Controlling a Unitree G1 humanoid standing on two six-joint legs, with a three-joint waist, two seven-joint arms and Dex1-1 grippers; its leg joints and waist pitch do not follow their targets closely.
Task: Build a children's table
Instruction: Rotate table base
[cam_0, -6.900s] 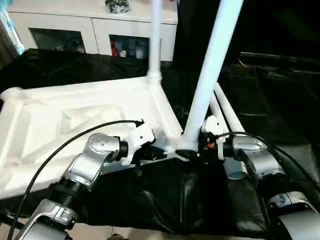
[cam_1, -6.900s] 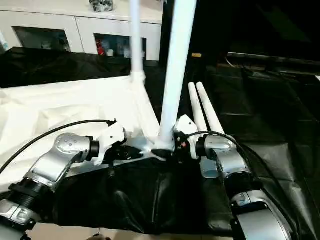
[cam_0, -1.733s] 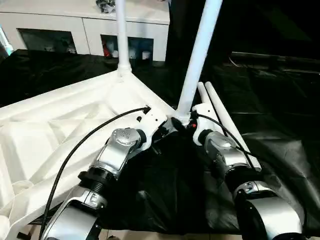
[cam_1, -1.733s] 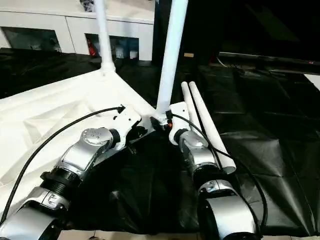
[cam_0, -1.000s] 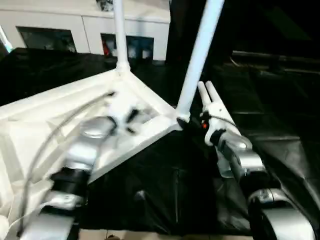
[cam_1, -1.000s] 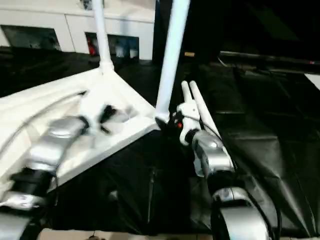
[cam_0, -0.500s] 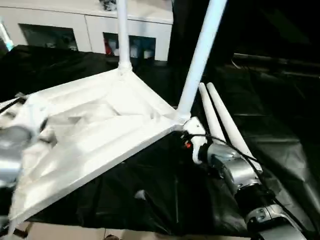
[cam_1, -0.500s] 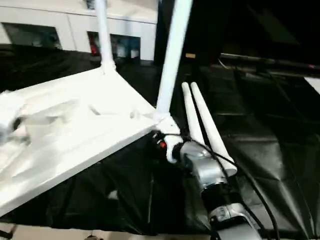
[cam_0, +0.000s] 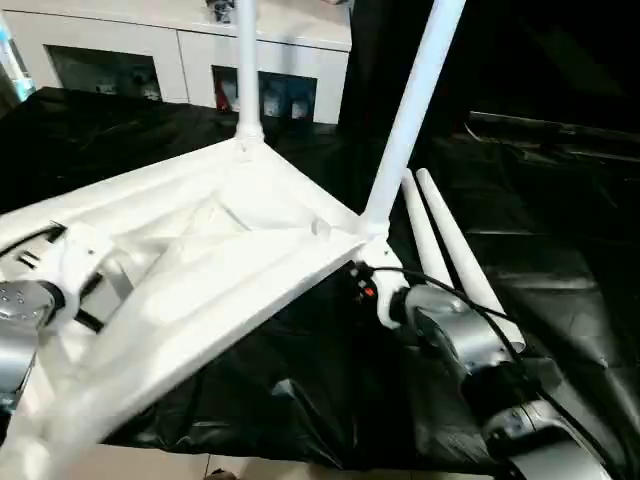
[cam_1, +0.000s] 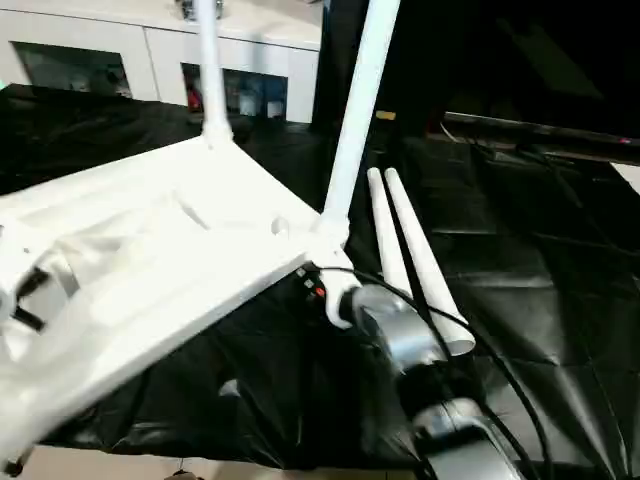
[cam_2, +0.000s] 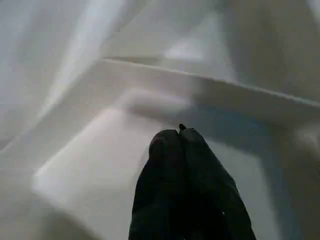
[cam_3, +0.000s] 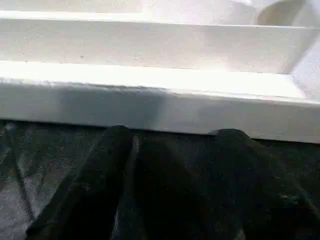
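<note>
Two legs (cam_0: 405, 120) stand in the upturned tabletop (cam_0: 200, 270) on the black table; two lie beside. Left gripper (cam_2: 181, 137) pinched empty, right gripper (cam_3: 172, 145) spread; steady the rim first.

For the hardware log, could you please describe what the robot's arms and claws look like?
Both forearms are rounded silver metal with black ribbed joints. The right arm carries a thin black cable, a white wrist housing and a small red-orange mark near its claw. The left arm has a white wrist block and a black cable. Each claw has two matte black fingers, rounded at the tips.
</note>
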